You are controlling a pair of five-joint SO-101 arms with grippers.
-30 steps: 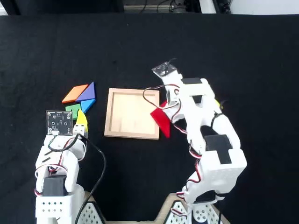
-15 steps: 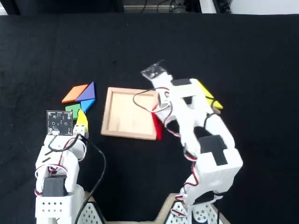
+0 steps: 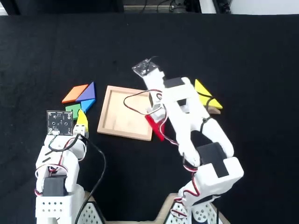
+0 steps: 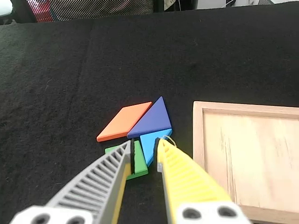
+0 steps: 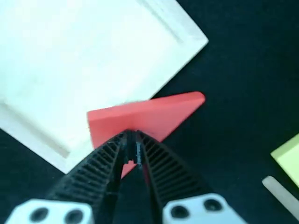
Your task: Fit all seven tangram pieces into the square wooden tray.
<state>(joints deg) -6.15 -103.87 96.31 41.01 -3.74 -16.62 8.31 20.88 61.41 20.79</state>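
Observation:
The square wooden tray (image 3: 122,117) lies slightly turned at mid-table, with nothing in it. My right gripper (image 3: 154,119) is shut on nothing, its tips against a red triangle (image 3: 159,130) that leans on the tray's right edge; in the right wrist view the red triangle (image 5: 154,112) overlaps the tray's rim (image 5: 184,46) beyond the gripper (image 5: 134,140). My left gripper (image 4: 143,145) stands open just above a green piece (image 4: 138,167) and a light blue piece (image 4: 148,142). Beyond them lie an orange parallelogram (image 4: 124,122) and a dark blue triangle (image 4: 155,119).
A yellow triangle (image 3: 204,94) and a small tan piece (image 3: 214,110) lie right of the right arm. The four-piece cluster, with the orange parallelogram (image 3: 74,93) on its far side, sits left of the tray. Black cloth covers the table.
The right arm has swung left, pushing the red triangle. The tray has shifted left and turned a little. The yellow triangle behind the arm has come into sight. The left arm stayed still.

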